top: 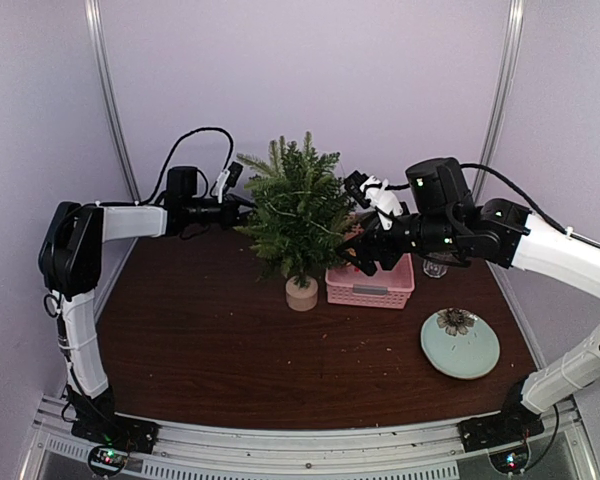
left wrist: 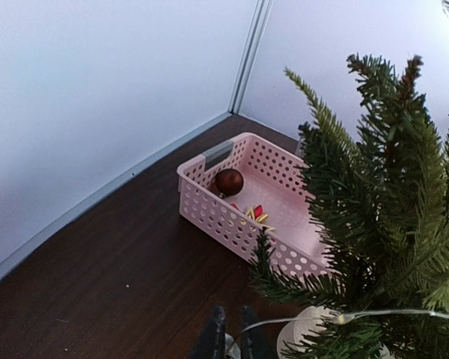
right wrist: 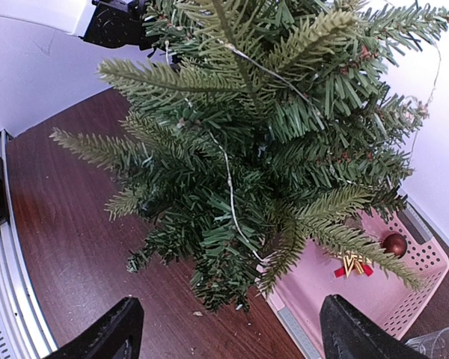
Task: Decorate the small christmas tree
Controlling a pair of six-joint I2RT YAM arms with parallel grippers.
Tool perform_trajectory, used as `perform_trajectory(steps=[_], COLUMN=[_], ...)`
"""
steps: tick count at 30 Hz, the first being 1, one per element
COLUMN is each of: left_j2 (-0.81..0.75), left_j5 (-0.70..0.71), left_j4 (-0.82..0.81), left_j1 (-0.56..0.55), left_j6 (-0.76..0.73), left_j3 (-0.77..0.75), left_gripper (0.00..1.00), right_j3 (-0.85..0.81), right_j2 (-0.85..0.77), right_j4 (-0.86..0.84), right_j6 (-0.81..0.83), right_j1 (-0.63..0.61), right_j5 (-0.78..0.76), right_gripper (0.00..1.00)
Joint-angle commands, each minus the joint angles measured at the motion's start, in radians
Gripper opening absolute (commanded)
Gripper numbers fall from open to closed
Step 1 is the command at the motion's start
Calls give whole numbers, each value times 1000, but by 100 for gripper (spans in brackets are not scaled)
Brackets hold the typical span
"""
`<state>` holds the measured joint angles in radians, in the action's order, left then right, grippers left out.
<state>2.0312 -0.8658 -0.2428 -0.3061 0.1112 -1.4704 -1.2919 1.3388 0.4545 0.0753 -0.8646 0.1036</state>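
— Where is the small christmas tree (top: 298,215) found?

— It is stood upright on its pale stump base (top: 302,293), toward the back middle of the dark surface (top: 200,340), between the two arms.

— How is it placed relative to the left claw (top: 246,200)?

— The tree is met from its left side, about halfway up. The left claw is set right at the outer needle tips. In the left wrist view its fingers (left wrist: 214,338) are seen drawn almost together, and a thin wire (left wrist: 299,321) is pinched in the narrow gap. The wire is strung away into the lower branches.

— And the right claw (top: 363,258)?

— It is held just beside the tree's right flank, above the near left corner of the pink basket (top: 370,285). Its fingers (right wrist: 105,333) are spread wide and nothing is held between them. In the right wrist view the tree fills the frame just ahead of them.

— What is seen further out?

— The basket is set just right of the stump; whether they touch cannot be told. A dark red ball (left wrist: 229,181) and a small gold-and-red ornament (left wrist: 254,215) are lain inside it. A clear glass (top: 435,265) is stood just beyond the basket's right end. A pale green plate (top: 460,350) is placed nearer the front right, well apart from the tree.
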Motion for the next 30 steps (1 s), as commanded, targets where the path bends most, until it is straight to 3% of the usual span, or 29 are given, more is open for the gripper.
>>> perform_trajectory(steps=[1, 8, 14, 24, 30], left_j2=[21, 26, 19, -36, -79], left_j5=[-41, -52, -70, -45, -21], left_j4=[68, 87, 92, 112, 117], left_j1=[5, -5, -13, -13, -13], left_j6=[-59, -75, -77, -101, -132], left_j3=[-48, -51, -24, 87, 154], left_gripper=[7, 10, 23, 35, 62], right_j3=[-41, -56, -61, -46, -39], right_j2=[-3, 15, 20, 4, -1], right_j4=[8, 11, 10, 7, 3], right_j6=[-2, 1, 6, 7, 11], right_j1=[-5, -5, -5, -5, -5], right_j5=[-8, 2, 5, 2, 0], right_gripper=[84, 84, 84, 84, 85])
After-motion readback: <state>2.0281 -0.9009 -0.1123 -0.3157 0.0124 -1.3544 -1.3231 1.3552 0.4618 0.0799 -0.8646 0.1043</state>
